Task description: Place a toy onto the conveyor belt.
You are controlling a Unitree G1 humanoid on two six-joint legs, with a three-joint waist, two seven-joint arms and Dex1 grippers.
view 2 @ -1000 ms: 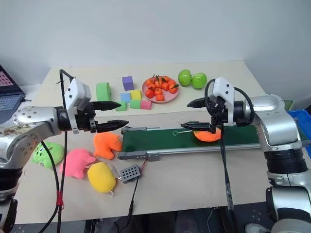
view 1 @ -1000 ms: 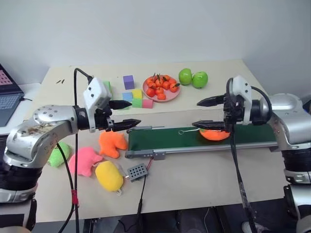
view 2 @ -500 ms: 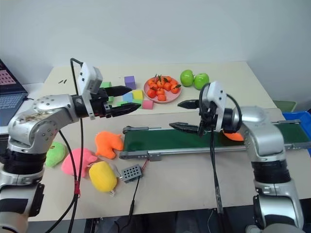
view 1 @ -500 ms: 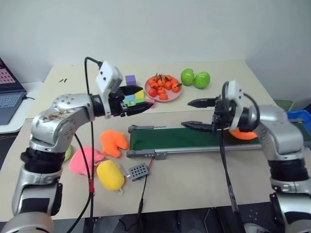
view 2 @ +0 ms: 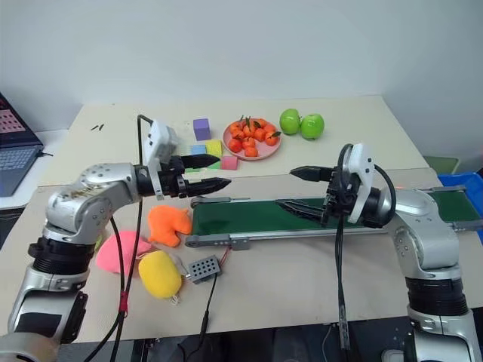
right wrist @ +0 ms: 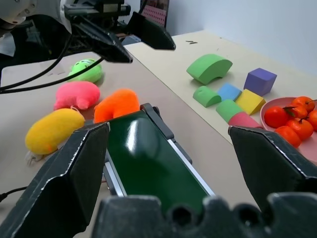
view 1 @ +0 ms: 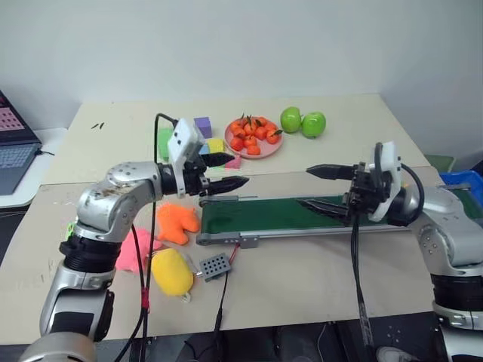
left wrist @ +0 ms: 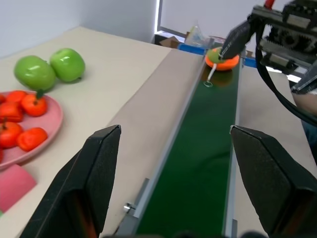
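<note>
resting on the conveyor belt (left wrist: 203,148), the toy (left wrist: 222,58).

No readable text, labels or numbers anywhere.

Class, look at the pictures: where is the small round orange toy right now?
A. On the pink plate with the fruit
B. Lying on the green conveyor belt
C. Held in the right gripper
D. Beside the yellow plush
B: the toy lies on the conveyor belt, free of both open grippers.
</note>
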